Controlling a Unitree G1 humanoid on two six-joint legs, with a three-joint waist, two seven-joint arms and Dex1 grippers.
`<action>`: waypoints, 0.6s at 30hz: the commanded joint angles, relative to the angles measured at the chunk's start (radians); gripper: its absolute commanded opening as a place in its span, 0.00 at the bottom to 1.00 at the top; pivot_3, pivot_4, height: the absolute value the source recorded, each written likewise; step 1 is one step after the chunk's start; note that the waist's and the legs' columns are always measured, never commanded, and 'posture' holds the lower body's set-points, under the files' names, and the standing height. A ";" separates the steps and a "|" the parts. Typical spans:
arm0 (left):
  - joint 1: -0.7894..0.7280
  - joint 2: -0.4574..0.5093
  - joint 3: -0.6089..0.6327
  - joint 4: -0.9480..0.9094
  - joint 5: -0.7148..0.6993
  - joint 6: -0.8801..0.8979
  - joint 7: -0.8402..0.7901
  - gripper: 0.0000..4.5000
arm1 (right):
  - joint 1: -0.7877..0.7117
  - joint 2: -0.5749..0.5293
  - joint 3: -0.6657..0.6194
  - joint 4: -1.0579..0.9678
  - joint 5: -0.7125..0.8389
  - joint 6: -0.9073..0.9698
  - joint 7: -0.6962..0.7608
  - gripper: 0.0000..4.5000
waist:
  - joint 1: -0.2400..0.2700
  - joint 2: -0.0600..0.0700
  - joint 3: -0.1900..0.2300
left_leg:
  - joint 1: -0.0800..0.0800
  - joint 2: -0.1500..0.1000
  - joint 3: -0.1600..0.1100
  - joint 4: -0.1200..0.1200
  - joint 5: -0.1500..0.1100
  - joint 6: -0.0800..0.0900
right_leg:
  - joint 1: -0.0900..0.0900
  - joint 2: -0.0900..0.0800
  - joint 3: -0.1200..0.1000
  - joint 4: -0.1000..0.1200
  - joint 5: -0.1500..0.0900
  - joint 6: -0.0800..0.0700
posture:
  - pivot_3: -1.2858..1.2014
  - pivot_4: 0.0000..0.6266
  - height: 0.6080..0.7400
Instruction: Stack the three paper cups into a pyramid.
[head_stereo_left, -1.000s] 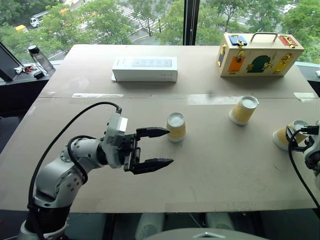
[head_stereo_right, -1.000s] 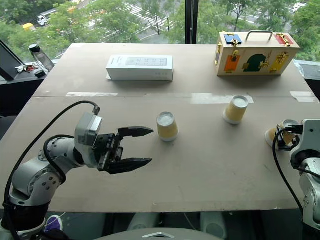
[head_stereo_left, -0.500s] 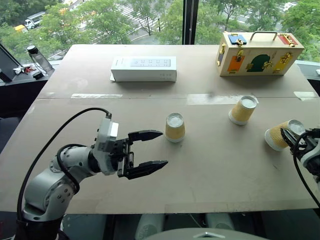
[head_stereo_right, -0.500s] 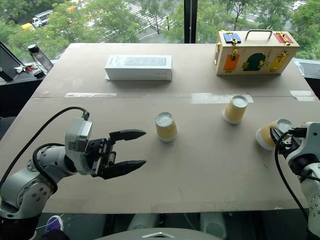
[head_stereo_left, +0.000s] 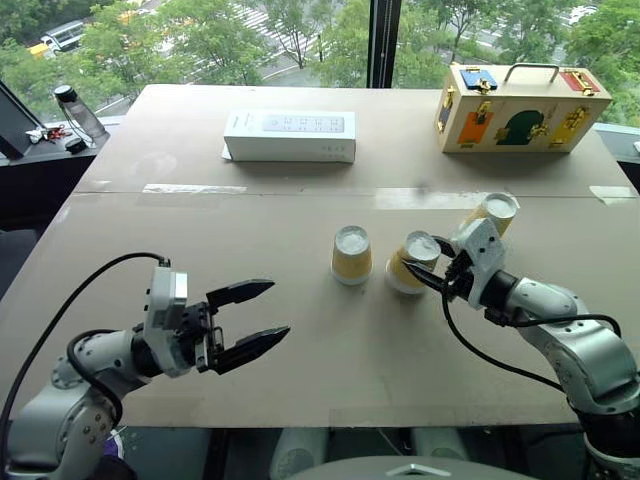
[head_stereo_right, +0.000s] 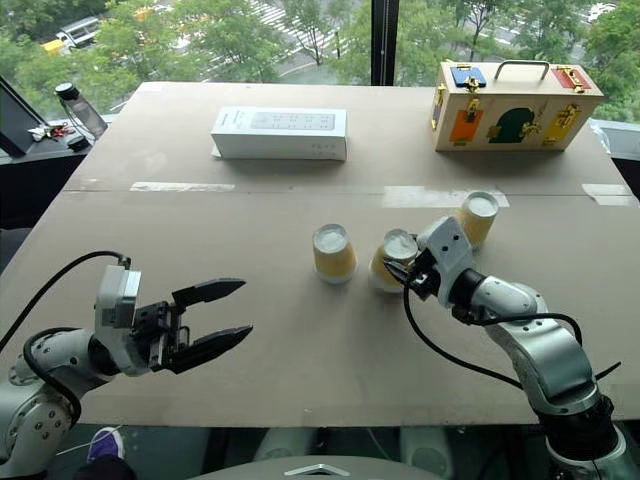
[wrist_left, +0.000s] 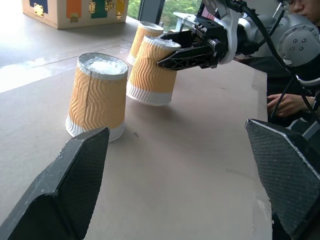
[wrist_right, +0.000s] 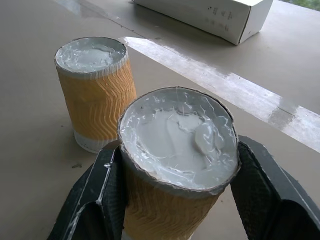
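Fingers of the right gripper (wrist_right: 170, 200) pinch a tilted paper cup (head_stereo_left: 413, 262) mid-counter, just beside the centre cup (head_stereo_left: 351, 254); third cup (head_stereo_left: 492, 213) behind. Left gripper (head_stereo_left: 250, 320) spread, empty, near the front edge. Base-building: next, set it flat.

Brown tabletop (head_stereo_left: 200, 240), white box (head_stereo_left: 290, 136) and painted wooden case (head_stereo_left: 522, 107) at far edge, three upturned cups (head_stereo_left: 351, 254) mid-table, tape strips (head_stereo_left: 425, 198)

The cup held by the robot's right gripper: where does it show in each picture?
Left eye view: held cup, right of the middle cup.
Right eye view: centre.
Left wrist view: tilted, behind the middle cup.
Right wrist view: foreground, in the right gripper.
Shared landmark: middle cup.
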 joint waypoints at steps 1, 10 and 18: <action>0.007 0.005 0.032 -0.046 -0.009 -0.014 0.009 1.00 | -0.034 0.004 0.056 0.026 -0.045 -0.053 0.042 0.47 | -0.003 0.000 0.000 | 0.000 0.000 0.000 -0.001 0.000 0.000 | 0.000 0.000 0.000 0.000 0.000 0.000 | 0.52 0.24 1.00; 0.029 0.008 0.046 -0.085 -0.019 -0.001 0.038 1.00 | -0.083 0.039 0.119 0.068 -0.087 -0.082 0.091 0.47 | -0.007 0.000 0.000 | 0.003 0.004 0.000 0.000 0.000 0.000 | 0.000 0.005 0.001 0.001 0.000 -0.001 | 0.52 0.24 1.00; 0.002 0.007 0.028 -0.108 -0.028 0.019 0.068 1.00 | -0.076 0.031 0.101 0.072 -0.101 -0.095 0.124 0.97 | -0.005 0.000 0.000 | 0.003 0.004 0.001 0.000 0.000 0.000 | 0.000 0.006 0.002 0.001 0.000 -0.001 | 0.52 0.24 1.00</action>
